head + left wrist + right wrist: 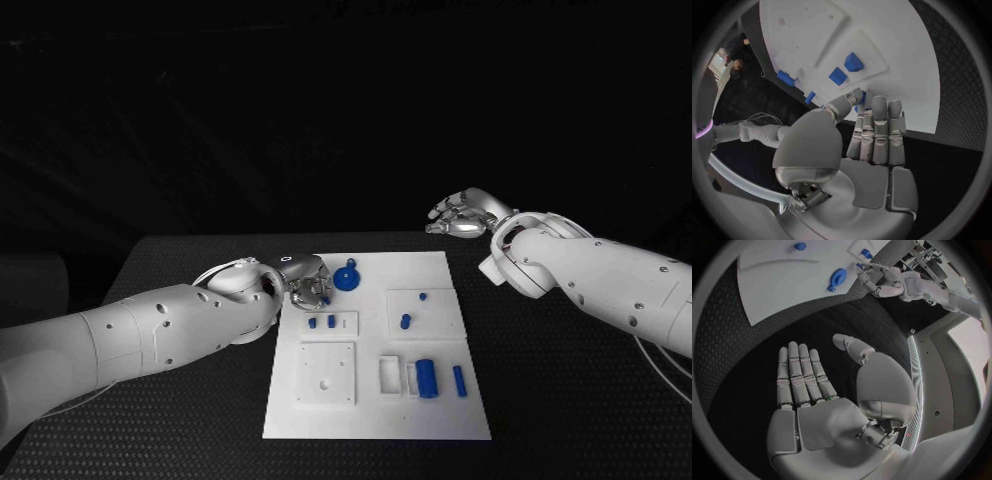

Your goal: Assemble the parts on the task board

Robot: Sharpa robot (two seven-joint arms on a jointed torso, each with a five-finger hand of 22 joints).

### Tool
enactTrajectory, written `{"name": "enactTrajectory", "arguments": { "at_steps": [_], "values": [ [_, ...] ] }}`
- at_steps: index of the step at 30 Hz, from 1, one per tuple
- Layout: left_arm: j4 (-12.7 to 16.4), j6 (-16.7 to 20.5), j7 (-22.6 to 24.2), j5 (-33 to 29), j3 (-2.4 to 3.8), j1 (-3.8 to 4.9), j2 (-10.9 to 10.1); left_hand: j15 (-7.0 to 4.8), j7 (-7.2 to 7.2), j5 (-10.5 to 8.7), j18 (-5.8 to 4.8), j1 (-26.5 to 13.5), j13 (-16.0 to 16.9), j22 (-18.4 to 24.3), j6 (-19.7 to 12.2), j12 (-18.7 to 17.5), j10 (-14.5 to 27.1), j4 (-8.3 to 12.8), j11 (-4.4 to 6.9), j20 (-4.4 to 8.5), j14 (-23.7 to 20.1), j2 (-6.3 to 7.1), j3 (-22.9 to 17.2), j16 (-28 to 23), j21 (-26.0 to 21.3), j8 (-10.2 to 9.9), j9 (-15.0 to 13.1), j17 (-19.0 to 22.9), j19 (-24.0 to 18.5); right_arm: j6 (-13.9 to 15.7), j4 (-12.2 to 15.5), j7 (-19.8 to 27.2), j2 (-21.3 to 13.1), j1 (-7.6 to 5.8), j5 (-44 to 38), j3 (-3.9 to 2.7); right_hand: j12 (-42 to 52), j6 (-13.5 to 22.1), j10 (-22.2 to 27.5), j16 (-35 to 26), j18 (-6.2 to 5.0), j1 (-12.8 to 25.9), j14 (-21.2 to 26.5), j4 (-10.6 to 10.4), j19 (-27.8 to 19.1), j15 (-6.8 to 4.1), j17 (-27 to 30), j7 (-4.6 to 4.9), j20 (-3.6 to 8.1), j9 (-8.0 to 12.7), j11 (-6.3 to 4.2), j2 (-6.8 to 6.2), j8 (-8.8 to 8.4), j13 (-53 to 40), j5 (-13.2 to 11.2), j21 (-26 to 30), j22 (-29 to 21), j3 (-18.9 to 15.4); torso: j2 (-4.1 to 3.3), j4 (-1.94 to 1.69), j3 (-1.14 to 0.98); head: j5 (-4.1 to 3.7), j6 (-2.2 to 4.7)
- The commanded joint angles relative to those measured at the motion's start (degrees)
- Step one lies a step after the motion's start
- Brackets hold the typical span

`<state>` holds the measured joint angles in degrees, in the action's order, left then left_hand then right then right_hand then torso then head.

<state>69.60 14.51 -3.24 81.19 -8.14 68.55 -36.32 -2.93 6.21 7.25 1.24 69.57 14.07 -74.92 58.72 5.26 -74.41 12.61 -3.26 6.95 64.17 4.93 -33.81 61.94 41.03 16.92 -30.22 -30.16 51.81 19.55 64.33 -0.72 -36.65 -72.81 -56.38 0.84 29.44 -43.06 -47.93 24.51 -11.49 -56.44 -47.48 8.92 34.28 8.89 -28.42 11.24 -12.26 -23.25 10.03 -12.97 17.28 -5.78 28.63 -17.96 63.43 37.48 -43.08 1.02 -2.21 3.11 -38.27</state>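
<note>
The white task board [378,410] lies in the middle of the black table. My left hand [296,281] hovers over its far left corner, and in the left wrist view a small blue part [861,100] sits between the thumb and the straight fingers [879,130]. A round blue part [346,278] lies just right of that hand, also seen from the right wrist [837,278]. Two small blue pegs [320,322] stand in a raised block below the hand. My right hand [464,214] floats beyond the board's far right corner, palm flat and fingers [799,372] spread, holding nothing.
More blue pieces lie on the board: a peg [423,296], a short piece [405,321], a thick cylinder [427,379] and a thin bar [459,380]. A white square plate [327,373] and a white frame [391,373] sit near the front. Black table [562,400] surrounds the board.
</note>
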Motion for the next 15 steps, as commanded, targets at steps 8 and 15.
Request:
{"name": "enactTrajectory", "arguments": {
  "at_steps": [8, 15],
  "values": [
    [-0.18, -1.87, -0.3, -0.04, -0.21, -0.06, 0.85, 0.07, 0.02, 0.25, 1.1, 0.18, -0.13, -0.93, 0.21, -0.45, -0.27, 0.11, -0.16, 1.31, 0.33, -0.67, -0.31, 0.26, -0.32, 0.29, 0.03, -0.06, 0.14, -0.59, 0.07, 0.44, 0.1, 0.01, -0.02, -0.02, -0.38, 0.01, -0.39, -0.29, 0.28, -0.58, -0.02, -0.02, -0.36, 0.26, 0.09, 1.4, -0.02, 0.07, -0.13, 0.19, 0.33, 0.12, 0.24, 0.23, 0.08, -0.2, -0.02, -0.01, -0.01, 0.02, 0.02],
    [-0.06, -1.5, -0.08, 1.82, -1.32, -0.14, 1.38, 0.03, -0.02, 0.34, 1.04, 0.24, -0.09, -0.96, 0.38, -0.39, -0.55, 0.25, -0.1, 1.32, 0.29, -0.68, -0.33, 0.29, -0.37, 0.35, 0.04, -0.08, 0.12, -0.58, 0.03, 0.45, 0.14, 0.01, -0.02, -0.02, -0.37, 0.0, -0.4, -0.29, 0.27, -0.58, -0.02, -0.02, -0.36, 0.26, 0.11, 1.4, -0.03, 0.09, -0.13, 0.2, 0.33, 0.17, 0.24, 0.25, 0.1, -0.21, -0.01, 0.04, -0.02, -0.09, 0.02]
  ]
}}
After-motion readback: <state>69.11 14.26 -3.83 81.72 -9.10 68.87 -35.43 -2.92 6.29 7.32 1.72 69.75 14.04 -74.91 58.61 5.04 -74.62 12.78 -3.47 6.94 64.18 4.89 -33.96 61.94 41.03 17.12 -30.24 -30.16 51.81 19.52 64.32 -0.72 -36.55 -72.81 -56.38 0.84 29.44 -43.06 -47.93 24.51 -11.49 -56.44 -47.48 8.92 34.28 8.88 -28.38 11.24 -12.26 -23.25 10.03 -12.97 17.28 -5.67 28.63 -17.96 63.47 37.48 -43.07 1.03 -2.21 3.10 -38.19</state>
